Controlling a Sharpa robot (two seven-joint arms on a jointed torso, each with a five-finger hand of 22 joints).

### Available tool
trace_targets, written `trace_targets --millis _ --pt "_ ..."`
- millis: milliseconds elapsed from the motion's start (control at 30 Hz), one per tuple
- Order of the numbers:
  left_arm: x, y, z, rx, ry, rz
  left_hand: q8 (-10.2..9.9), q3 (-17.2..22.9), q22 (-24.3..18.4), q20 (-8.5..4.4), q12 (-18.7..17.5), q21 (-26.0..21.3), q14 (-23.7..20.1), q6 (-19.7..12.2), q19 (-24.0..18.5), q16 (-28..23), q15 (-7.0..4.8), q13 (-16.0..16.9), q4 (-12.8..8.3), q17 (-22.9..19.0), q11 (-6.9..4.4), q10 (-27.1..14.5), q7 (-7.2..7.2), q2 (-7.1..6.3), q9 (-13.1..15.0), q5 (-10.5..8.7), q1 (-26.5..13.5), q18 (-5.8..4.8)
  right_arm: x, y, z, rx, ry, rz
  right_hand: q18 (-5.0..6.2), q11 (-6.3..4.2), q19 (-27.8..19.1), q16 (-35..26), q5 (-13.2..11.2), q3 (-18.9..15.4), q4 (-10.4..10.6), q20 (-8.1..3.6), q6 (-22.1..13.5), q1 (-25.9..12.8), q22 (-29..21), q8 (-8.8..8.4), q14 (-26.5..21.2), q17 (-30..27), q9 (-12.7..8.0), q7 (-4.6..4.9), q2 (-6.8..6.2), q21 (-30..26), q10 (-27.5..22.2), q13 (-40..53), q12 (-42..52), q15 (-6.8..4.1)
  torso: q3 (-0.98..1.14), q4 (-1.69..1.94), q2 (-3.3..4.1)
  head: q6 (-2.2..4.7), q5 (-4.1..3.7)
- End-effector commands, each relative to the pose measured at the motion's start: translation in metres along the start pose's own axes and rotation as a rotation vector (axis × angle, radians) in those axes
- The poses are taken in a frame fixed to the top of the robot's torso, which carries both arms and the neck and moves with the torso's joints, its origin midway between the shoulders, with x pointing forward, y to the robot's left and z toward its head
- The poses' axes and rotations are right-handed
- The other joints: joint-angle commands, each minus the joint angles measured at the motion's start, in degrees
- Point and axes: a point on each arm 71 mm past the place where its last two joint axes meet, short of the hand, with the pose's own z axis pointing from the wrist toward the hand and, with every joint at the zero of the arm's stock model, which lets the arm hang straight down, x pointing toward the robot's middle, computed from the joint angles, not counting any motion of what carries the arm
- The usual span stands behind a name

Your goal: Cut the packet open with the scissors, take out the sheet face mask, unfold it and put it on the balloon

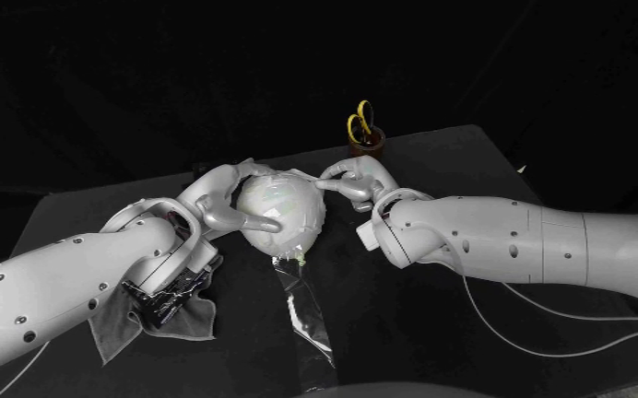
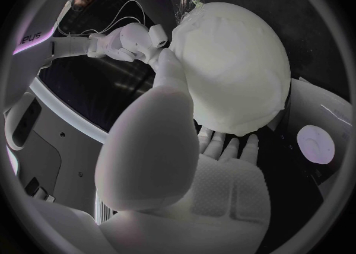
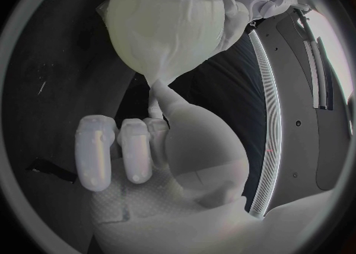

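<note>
White sheet mask (image 1: 273, 193) is draped on the balloon (image 1: 288, 230), above mid-desk (image 1: 439, 154). Left robot hand (image 1: 219, 203) cups and holds the balloon's side. Right robot hand (image 1: 348, 184) has fingertips on the mask's top edge; pinching vs. just pressing, can't tell. Risks: an uneven tug could slide or wrinkle the mask, and a hard squeeze could pop the balloon.

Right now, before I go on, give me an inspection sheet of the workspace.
Surface: black table.
Job's things: balloon with the mask draped on it; scissors upright in a holder; clear packet flat in front of the balloon.
Clutter: grey cloth, near left.
Robot hands: left robot hand holds the balloon; right robot hand touches its other side, grip unclear.
Cables: white cables below the right arm.
Surroundings: dark, a person seen nearby.
</note>
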Motion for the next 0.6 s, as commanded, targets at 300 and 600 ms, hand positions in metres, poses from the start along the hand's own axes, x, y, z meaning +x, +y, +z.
trace_targets --millis 300,600 --pt "0.002 0.002 -0.001 -0.01 0.018 -0.005 0.25 0.27 -0.08 0.09 0.05 -0.2 -0.09 0.36 -0.28 -0.34 -0.13 0.04 0.12 -0.08 0.14 0.35 -0.08 -0.07 0.04 0.17 0.59 0.89 0.001 -0.005 0.003 0.036 0.082 0.014 0.78 2.37 -0.58 0.2 0.05 -0.06 -0.54 2.25 -6.85 -8.04 11.43 -13.59 6.69 15.1 4.46 5.31 -4.21 -4.84 6.95 12.33 -4.4 2.81 0.01 -0.04 -0.02 0.26 0.41" --pt "0.003 0.0 -0.002 0.011 0.014 -0.035 -0.22 -0.41 -0.09 0.09 -0.11 -0.21 -0.07 -0.02 -0.32 -0.32 -0.02 0.0 0.14 -0.06 0.23 0.18 0.0 -0.21 -0.18 0.15 0.42 0.97 -0.009 -0.009 0.0 0.041 0.082 0.009 1.33 4.06 -2.01 0.2 0.07 -4.75 -0.61 4.02 -9.09 -10.02 10.72 -18.11 6.69 15.1 0.15 6.8 -9.45 -7.03 4.9 10.1 -9.52 4.34 0.02 -0.04 0.0 0.65 1.16"
